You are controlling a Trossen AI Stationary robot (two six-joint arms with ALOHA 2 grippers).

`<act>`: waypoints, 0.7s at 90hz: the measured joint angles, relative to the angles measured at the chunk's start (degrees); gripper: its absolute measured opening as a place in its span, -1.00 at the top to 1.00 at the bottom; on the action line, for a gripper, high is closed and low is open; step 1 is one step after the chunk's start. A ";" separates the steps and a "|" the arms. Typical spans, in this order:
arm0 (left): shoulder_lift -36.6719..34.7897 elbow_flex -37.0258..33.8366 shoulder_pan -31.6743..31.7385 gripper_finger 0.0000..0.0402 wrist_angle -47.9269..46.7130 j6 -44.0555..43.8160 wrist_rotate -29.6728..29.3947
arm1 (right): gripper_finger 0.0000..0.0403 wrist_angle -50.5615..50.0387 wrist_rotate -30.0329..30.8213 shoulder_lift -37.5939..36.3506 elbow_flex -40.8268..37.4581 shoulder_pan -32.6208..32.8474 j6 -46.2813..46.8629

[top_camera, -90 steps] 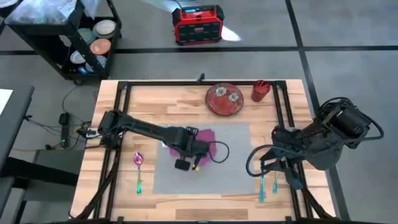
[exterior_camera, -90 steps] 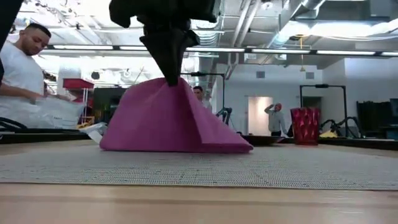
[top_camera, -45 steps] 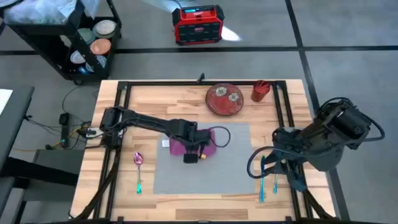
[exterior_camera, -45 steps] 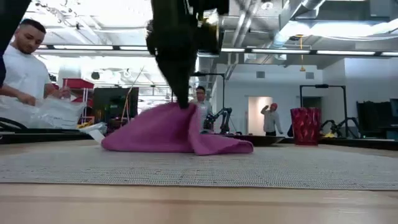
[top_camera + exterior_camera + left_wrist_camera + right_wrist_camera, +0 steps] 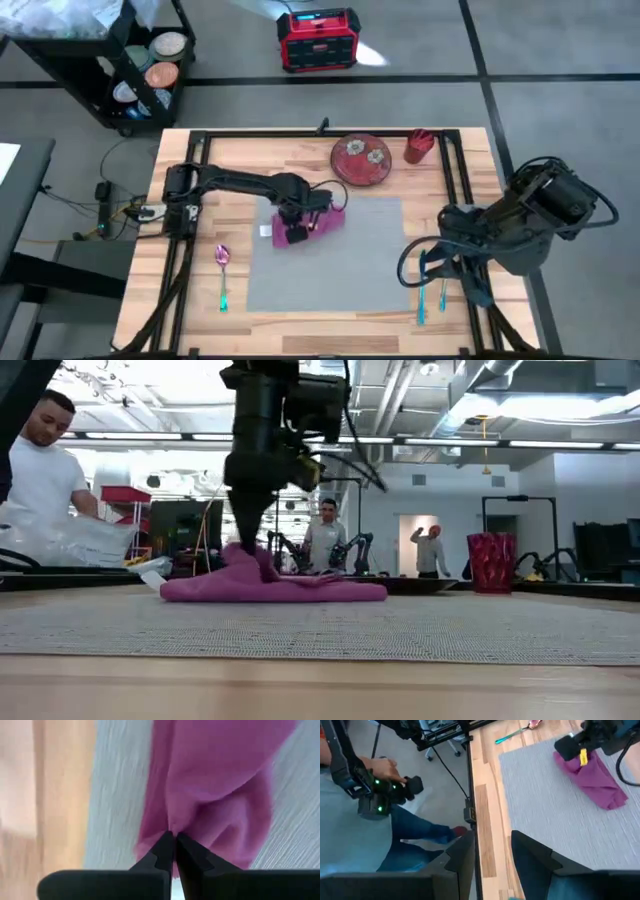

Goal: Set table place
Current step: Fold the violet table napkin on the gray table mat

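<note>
Here, at the table:
Left gripper [image 5: 172, 836]: fingers pinched together on a fold of the crumpled magenta cloth napkin [image 5: 318, 222], apparently to drag it.
Place: the large flat grey rectangular placemat [image 5: 330, 270] lies beneath that gripper on the light-wood butcher-block table [image 5: 240, 160].
Right gripper [image 5: 492, 847]: parked well aside, fingers parted, empty.
Hidden: napkin's pinched fold, behind fingers.

no readable text, labels, brands, numbers or signs in any view.
</note>
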 joint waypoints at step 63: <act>-0.18 1.70 -0.16 0.39 1.85 5.02 4.08 | 0.43 -1.86 -0.80 0.09 0.00 0.79 -1.91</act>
